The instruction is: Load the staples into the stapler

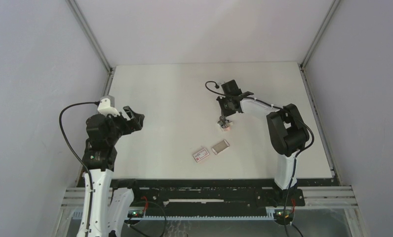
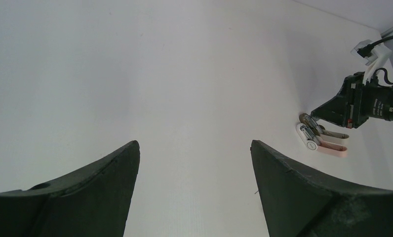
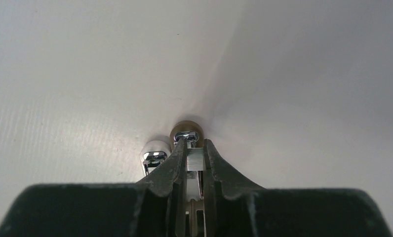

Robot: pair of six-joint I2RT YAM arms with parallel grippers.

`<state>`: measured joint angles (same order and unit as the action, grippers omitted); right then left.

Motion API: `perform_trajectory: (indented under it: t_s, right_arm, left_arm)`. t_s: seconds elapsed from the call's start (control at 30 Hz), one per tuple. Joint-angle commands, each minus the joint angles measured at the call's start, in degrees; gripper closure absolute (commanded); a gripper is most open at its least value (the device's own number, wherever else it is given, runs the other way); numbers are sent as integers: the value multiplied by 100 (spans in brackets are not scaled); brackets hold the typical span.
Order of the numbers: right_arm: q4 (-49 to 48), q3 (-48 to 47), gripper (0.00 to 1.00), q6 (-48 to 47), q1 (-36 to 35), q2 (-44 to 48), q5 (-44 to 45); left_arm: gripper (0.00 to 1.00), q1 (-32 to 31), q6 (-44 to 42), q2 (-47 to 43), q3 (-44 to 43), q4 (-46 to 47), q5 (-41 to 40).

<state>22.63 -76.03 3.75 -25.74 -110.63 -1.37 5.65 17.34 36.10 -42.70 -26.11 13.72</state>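
Observation:
The small pink-and-white stapler (image 1: 226, 125) lies open mid-table. In the right wrist view its white lid with a chrome end (image 3: 155, 154) sits to the left of a second, brown stapler. My right gripper (image 1: 224, 118) (image 3: 194, 144) points down right over the brown stapler's magazine and is shut on a short silvery strip of staples (image 3: 195, 161). The grey staple tray (image 1: 220, 146) and the white box with a red label (image 1: 200, 155) lie nearer the front. My left gripper (image 1: 134, 117) (image 2: 194, 144) is open and empty, far to the left, and sees the staplers (image 2: 313, 139) from a distance.
The right arm's wrist and cable (image 1: 234, 94) reach over the table behind the staplers. The table's edges (image 1: 328, 168) are bounded by grey walls. The tray and box lie close together just in front of the staplers.

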Motion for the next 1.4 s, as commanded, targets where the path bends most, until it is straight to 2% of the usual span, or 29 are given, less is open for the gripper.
perform_trajectory:
  t_s: [0.0, 1.37]
  right_arm:
    - [-250, -175, 91, -373, -121, 245, -221]
    - [-167, -175, 91, -553, -58, -99, -329]
  left_arm:
    - [13, 44, -108, -44, -10, 164, 35]
    - [13, 42, -118, -60, -6, 150, 28]
